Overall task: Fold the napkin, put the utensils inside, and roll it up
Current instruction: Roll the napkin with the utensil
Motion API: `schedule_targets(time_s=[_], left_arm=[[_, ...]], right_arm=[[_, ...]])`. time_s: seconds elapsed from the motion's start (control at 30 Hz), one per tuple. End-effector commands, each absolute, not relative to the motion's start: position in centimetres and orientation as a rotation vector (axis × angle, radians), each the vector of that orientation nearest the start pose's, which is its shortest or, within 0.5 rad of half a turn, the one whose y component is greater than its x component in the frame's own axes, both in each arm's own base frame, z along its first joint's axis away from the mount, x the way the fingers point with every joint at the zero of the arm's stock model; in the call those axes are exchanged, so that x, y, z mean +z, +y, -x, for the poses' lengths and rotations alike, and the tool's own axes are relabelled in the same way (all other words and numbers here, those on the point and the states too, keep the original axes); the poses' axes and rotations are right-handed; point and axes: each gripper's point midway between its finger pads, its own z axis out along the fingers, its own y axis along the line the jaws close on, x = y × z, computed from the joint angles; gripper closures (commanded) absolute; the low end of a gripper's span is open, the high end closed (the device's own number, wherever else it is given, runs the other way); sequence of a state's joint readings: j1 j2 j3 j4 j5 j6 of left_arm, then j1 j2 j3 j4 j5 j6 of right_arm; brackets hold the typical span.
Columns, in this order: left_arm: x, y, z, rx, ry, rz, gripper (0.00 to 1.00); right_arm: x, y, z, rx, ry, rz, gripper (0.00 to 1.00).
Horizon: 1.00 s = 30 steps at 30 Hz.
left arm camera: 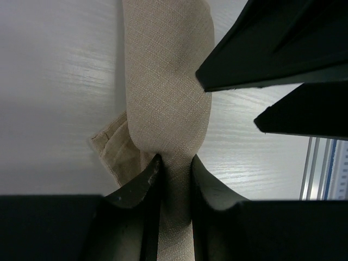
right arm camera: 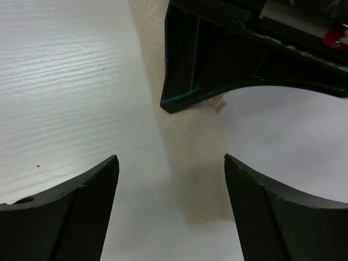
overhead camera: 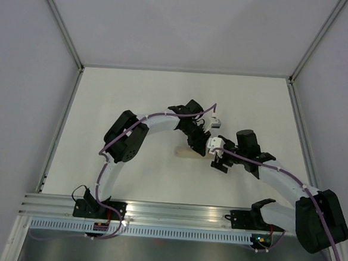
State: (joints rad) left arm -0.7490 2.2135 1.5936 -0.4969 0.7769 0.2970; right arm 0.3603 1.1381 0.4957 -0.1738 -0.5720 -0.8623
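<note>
The napkin (overhead camera: 186, 153) lies as a beige roll near the middle of the white table (overhead camera: 134, 98), and in the top view most of it is covered by the two arms that meet above it. In the left wrist view the napkin (left arm camera: 168, 92) runs up the frame as a rounded bundle, and its lower part is squeezed between the fingers (left arm camera: 148, 182) of the left gripper (left arm camera: 175, 166), which stands closed to a narrow gap with the cloth pinched in it. A looser folded edge sticks out at the left of that pinch. In the right wrist view one end of the napkin (right arm camera: 193, 163) lies on the table between the fingers (right arm camera: 81, 212) of the right gripper (right arm camera: 171, 160), which stands wide open and apart from the cloth on both sides. The dark body of the left gripper cuts off the upper stretch of the roll there. What lies inside the roll cannot be seen.
</note>
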Motion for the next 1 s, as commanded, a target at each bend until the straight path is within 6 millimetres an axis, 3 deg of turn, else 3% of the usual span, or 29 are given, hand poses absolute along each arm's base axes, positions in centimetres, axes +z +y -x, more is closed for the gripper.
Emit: schedule_targets(time_s=[0.0, 0.33, 0.47, 0.63, 0.8, 0.83, 0.9, 0.97], left_arm=[[-1.2, -37.7, -23.0, -1.236, 2.444, -1.521, 0.97], [-1.8, -37.6, -22.9, -1.287, 2.468, -1.516, 0.95], [-1.4, -37.8, -23.1, -1.321, 2.456, -1.512, 0.87], [-0.4, -38.1, -23.8, -1.311, 2.425, -1.501, 0.68], [1.4, -38.6, -25.0, -1.279, 2.349, -1.463, 0.60], [2.8, -39.2, -26.0, -1.255, 2.284, -1.442, 0.59], [3.2, -38.9, -26.8, -1.195, 2.253, -1.413, 0.59], [5.0, -39.2, -28.2, -1.123, 2.169, -1.363, 0.56]], right_arm=[[6.0, 17.1, -25.8, 0.328, 1.631, 1.545, 0.16], [3.0, 17.8, -26.1, 0.285, 1.646, 1.603, 0.19], [2.3, 17.7, -26.0, 0.286, 1.663, 1.615, 0.24], [1.9, 17.6, -25.6, 0.297, 1.681, 1.641, 0.45], [1.8, 17.7, -25.2, 0.329, 1.695, 1.658, 0.65], [1.5, 17.5, -24.8, 0.346, 1.715, 1.669, 0.65], [1.7, 17.7, -24.8, 0.360, 1.713, 1.677, 0.67], [1.4, 17.7, -24.4, 0.381, 1.731, 1.697, 0.69]])
